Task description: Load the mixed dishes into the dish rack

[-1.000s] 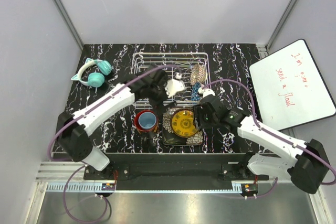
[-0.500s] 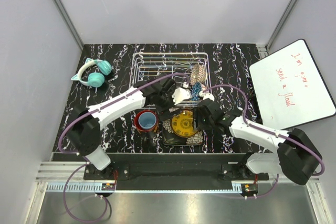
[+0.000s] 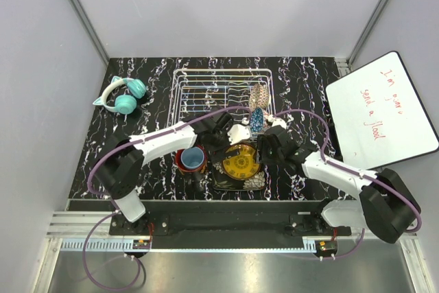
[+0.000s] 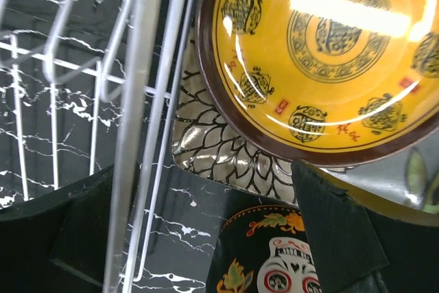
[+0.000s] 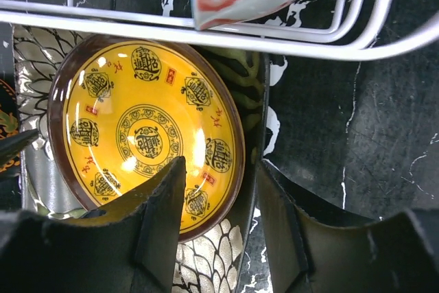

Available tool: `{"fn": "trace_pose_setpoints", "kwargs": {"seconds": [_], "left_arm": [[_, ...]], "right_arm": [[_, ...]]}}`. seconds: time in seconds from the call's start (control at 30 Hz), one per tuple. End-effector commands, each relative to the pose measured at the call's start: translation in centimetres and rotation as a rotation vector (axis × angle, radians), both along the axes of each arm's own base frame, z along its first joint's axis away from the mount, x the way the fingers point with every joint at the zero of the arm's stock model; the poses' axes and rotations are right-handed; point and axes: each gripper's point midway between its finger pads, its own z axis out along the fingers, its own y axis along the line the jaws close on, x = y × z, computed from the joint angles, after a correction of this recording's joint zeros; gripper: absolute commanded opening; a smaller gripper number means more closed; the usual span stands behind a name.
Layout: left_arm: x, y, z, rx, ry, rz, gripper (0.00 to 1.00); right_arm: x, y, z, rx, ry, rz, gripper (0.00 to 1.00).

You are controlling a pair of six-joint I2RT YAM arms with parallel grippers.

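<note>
The mustard-yellow plate (image 3: 241, 160) lies on the black square flowered plate (image 3: 251, 180), just in front of the white wire dish rack (image 3: 206, 90). The light blue cup (image 3: 193, 157) sits inside the dark mug with red inside (image 3: 180, 159), left of the plates. The gold lattice bowl (image 3: 258, 94) stands on edge in the rack's right side. My left gripper (image 3: 233, 141) is open and empty, low at the yellow plate's (image 4: 329, 53) far left rim, above the mug's side (image 4: 274, 259). My right gripper (image 5: 223, 221) is open, with one finger on each side of the right rims of both plates.
Teal cat-ear headphones (image 3: 122, 96) lie at the far left. A whiteboard (image 3: 381, 111) leans off the table's right edge. A blue patterned dish (image 3: 256, 120) sits at the rack's front right corner. A rack wire (image 4: 137, 135) runs close by my left fingers.
My left gripper has moved from over the rack's front towards me and right, down to the yellow plate. My right gripper has shifted slightly closer to the plates' right rim.
</note>
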Motion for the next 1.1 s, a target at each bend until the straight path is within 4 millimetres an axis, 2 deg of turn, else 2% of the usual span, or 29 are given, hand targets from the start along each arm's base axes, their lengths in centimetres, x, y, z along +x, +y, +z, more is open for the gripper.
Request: {"fn": "trace_pose_setpoints", "kwargs": {"seconds": [0.0, 0.47, 0.63, 0.77, 0.93, 1.07], "left_arm": [[0.5, -0.2, -1.0, 0.010, -0.039, -0.036, 0.96], [0.5, -0.3, -2.9, 0.040, -0.029, -0.030, 0.96], [0.7, -1.3, -2.8, 0.037, -0.035, -0.039, 0.96], [1.1, -1.9, -2.4, 0.032, -0.044, -0.037, 0.96], [1.1, -1.7, -2.4, 0.038, -0.044, -0.038, 0.96], [1.0, -2.7, -2.5, 0.016, -0.032, -0.037, 0.96]], "right_arm": [[0.6, 0.2, 0.7, 0.048, -0.016, -0.024, 0.53], [0.7, 0.7, -0.6, 0.053, 0.037, 0.017, 0.51], [0.7, 0.6, -0.2, 0.066, 0.022, 0.016, 0.48], [0.6, 0.6, -0.5, 0.067, 0.035, 0.012, 0.48], [0.8, 0.6, -1.0, 0.058, 0.059, 0.013, 0.48], [0.7, 0.6, -1.3, 0.056, 0.072, 0.011, 0.47]]}}
